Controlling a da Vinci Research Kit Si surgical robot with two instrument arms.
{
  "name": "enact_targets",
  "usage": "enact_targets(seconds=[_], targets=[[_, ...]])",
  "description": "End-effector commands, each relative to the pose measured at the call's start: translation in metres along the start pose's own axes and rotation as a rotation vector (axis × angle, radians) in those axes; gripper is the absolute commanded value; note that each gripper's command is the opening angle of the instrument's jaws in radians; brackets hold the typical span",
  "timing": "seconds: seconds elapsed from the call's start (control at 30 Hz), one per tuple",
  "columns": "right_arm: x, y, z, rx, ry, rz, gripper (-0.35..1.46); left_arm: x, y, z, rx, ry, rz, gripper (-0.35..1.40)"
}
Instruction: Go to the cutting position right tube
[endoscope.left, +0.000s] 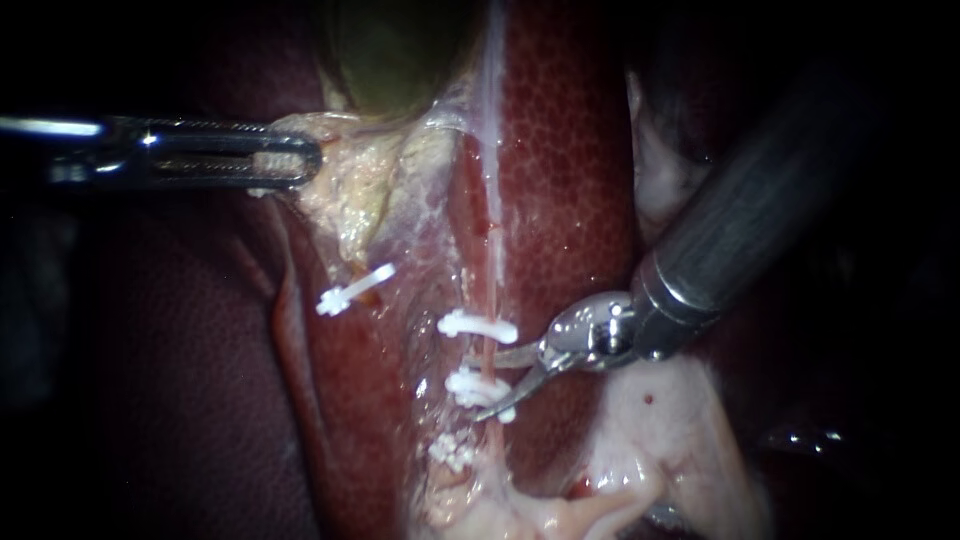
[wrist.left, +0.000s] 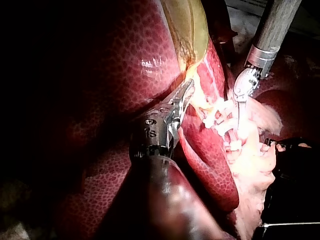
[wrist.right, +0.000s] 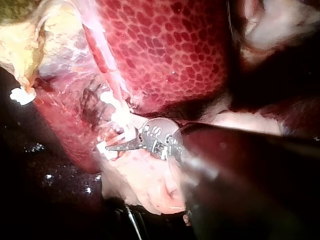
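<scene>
left instrument (endoscope.left: 300, 160) grips the gallbladder (endoscope.left: 400, 50) while right instrument's (endoscope.left: 482, 385) open jaws straddle the upright right tube (endoscope.left: 492, 290) between its clips (endoscope.left: 478, 327).

No complete text, label, brand, number or sign can be read in any view. Small engraved marks sit just behind the jaws of the left instrument (wrist.left: 188, 89) and the right instrument (wrist.right: 111, 146). They are only partly legible.
</scene>
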Motion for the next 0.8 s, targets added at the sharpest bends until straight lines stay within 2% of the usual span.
enact_targets(seconds=[0.03,0.2,0.4,0.63,0.8], targets=[[0.0001,0.0002,0.0,0.001,0.007,0.004,0.95,0.0,0.0,0.0,0.0,0.0,0.0,-0.35],[0.0002,0.0006,0.0001,0.024,0.063,0.034,0.95,0.0,0.0,0.0,0.0,0.0,0.0,-0.35],[0.0005,0.0007,0.0006,0.06,0.101,0.054,0.93,0.0,0.0,0.0,0.0,0.0,0.0,-0.35],[0.0009,0.0006,0.0013,0.099,0.117,0.056,0.88,0.0,0.0,0.0001,0.0,0.0,0.0,-0.35],[0.0014,0.0005,0.0017,0.1,0.125,0.06,0.88,0.0,-0.0001,0.0002,-0.001,0.0,0.0,-0.35]])
